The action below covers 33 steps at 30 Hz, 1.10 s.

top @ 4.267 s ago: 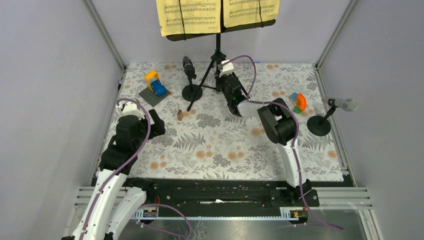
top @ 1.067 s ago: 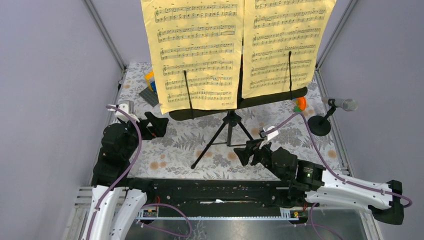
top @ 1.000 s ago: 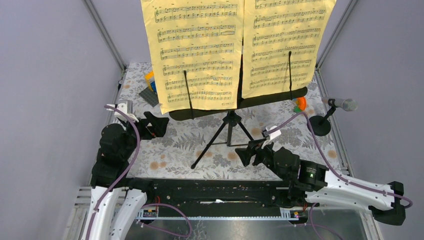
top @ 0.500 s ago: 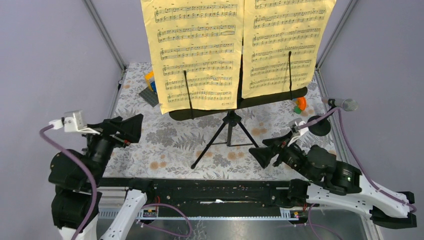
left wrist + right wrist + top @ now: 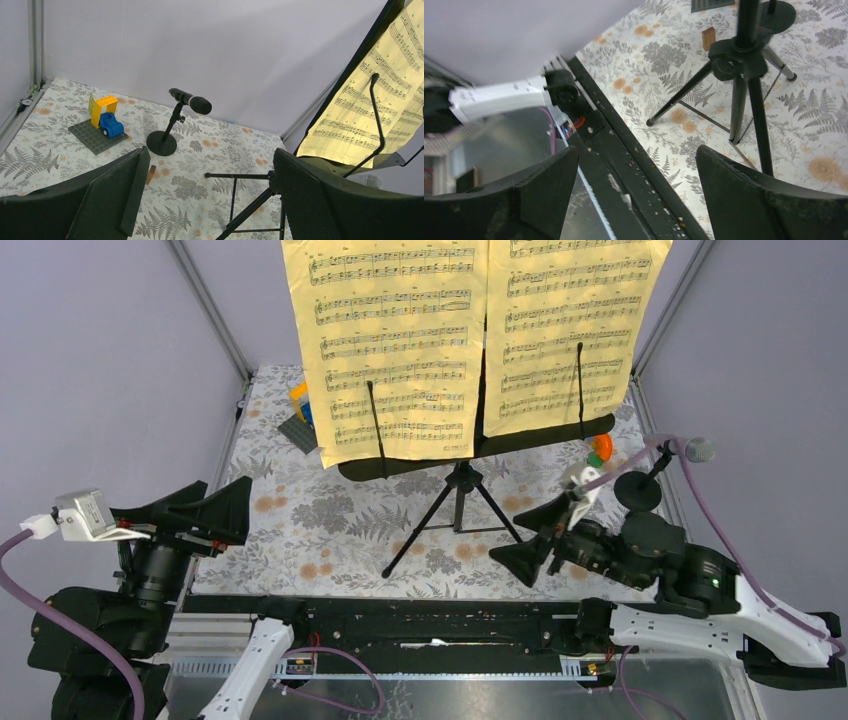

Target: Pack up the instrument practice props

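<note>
**Top external view.** The music stand (image 5: 470, 452) is set up in the middle of the floral table (image 5: 300, 540). Its tripod legs (image 5: 425, 535) are spread and two yellow sheet-music pages (image 5: 400, 350) sit under thin wire retainers. It looks top-heavy, with a broad rack on a slim post, so a pull high up would likely tip it. The pages are thin, loose paper that will probably crease or slide if pinched. The left gripper (image 5: 225, 505) hangs off the table's left edge with its jaws spread wide and nothing in them. The right gripper (image 5: 525, 540) is just beside the near right leg, also spread and empty. The silver microphone (image 5: 697, 449) stands at the right edge.

**Left wrist view.** Between the splayed fingers (image 5: 115, 195), the black microphone (image 5: 192, 102) leans on its short post over a disc base (image 5: 161, 143), near the toy block build (image 5: 102, 122). The disc probably keeps it bottom-heavy. The thin rigid post seems a surer hold than the smooth, rounded microphone body.

**Right wrist view.** The leg hub (image 5: 739, 60) and centre post show past the parted fingers (image 5: 744, 200), with three stiff, narrow legs running to the cloth. The post just above the hub looks like the best place to grip: rigid, narrow and near the balance point.
</note>
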### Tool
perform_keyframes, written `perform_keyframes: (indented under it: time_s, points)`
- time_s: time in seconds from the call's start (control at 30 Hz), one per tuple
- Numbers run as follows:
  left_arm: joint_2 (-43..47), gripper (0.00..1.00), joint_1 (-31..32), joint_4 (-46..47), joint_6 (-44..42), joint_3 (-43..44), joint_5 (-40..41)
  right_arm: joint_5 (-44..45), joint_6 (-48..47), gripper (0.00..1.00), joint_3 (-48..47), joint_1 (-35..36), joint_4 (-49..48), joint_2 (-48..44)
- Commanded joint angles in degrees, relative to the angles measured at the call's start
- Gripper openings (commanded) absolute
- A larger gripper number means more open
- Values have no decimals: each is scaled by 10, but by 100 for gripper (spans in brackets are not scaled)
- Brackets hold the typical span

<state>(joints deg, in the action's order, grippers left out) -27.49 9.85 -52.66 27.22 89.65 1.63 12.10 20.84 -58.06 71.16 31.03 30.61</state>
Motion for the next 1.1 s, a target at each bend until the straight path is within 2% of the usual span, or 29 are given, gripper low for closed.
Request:
perform_keyframes:
  time_s: [0.0, 0.2, 0.3, 0.43, 0.5, 0.67, 0.73, 0.87, 0.97, 1.07]
  points:
    - [-34, 99, -3, 0, -18, 19, -10, -75, -104, 94, -24, 2, -14, 48]
    - [-54, 99, 0, 22, -24, 35, -60, -118, -175, 95, -49, 1, -52, 63]
    - [-64, 99, 1, 29, -20, 26, -85, -71, -200, 96, -52, 2, -59, 76]
    - [-47, 99, 1, 52, -13, -29, -89, 34, -206, 96, 40, 2, -161, 50]
    - [-40, 99, 1, 56, -13, -46, -88, 63, -197, 93, 92, 2, -216, 35]
    - [-31, 99, 1, 56, -16, -81, -93, 64, -141, 79, 193, 2, -324, 33]
    - [-23, 99, 0, 57, -17, -99, -84, 66, -118, 75, 242, 2, -377, 42]
    - [-11, 99, 1, 56, -16, -134, -71, 123, -70, 72, 310, 2, -449, 65]
    - [-7, 99, 1, 58, -14, -150, -72, 181, -45, 66, 339, 2, -489, 94]
    - [-4, 99, 1, 64, -9, -164, -70, 203, -36, 64, 342, 2, -520, 145]
